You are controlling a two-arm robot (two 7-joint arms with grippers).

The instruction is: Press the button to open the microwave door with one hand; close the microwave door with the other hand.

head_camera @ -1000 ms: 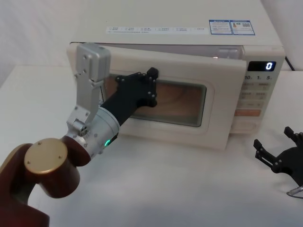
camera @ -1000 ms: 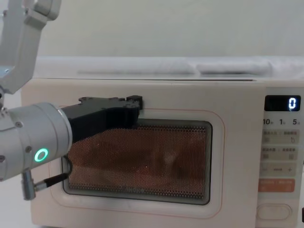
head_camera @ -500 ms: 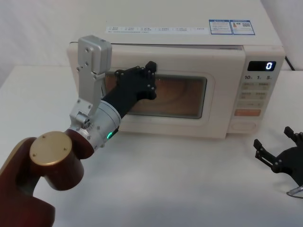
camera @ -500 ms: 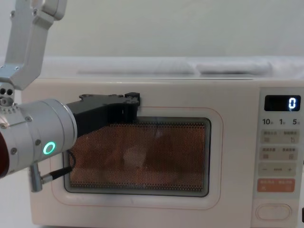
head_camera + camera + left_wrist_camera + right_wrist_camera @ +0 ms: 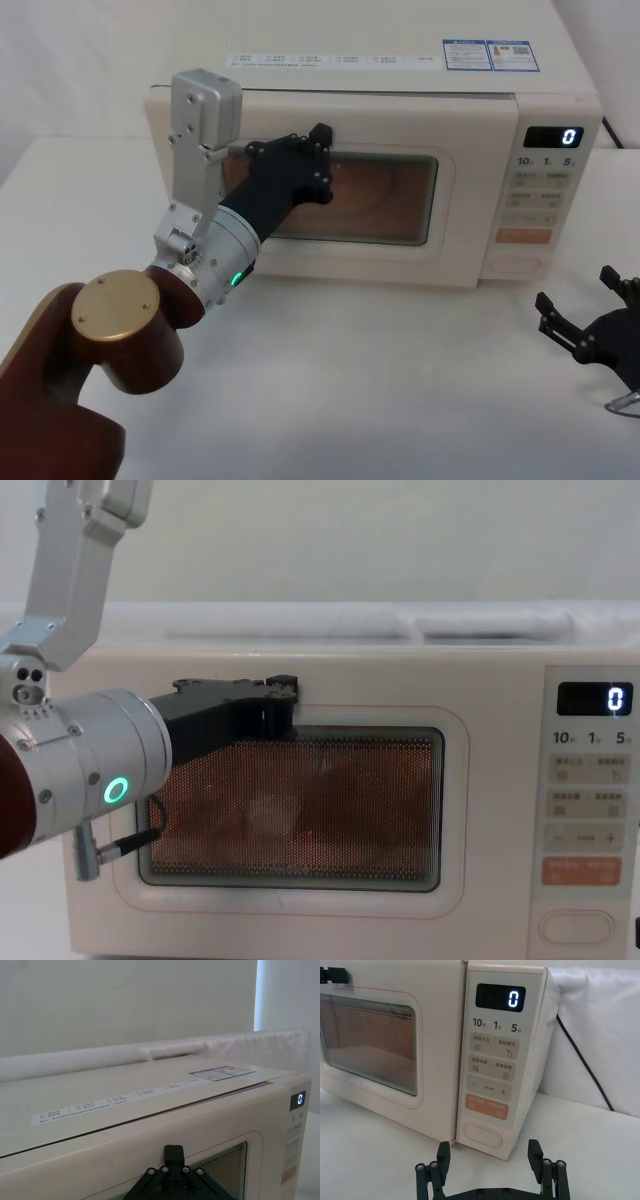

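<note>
Resting flat against the large cream microwave door (image 5: 350,205) above its dark glass window, the black left gripper (image 5: 318,160), finger gap indiscernible, is shut and holding still, while the open, empty right gripper (image 5: 490,1167) is idling before the wide cream pill-shaped button (image 5: 481,1135).

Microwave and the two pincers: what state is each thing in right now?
microwave door: almost shut, still slightly ajar.
display: lit, showing 0.
button: not being touched.
left pincer: pressed against the door's upper left part.
right pincer: open, holding nothing, parked low in front of the control panel.
</note>
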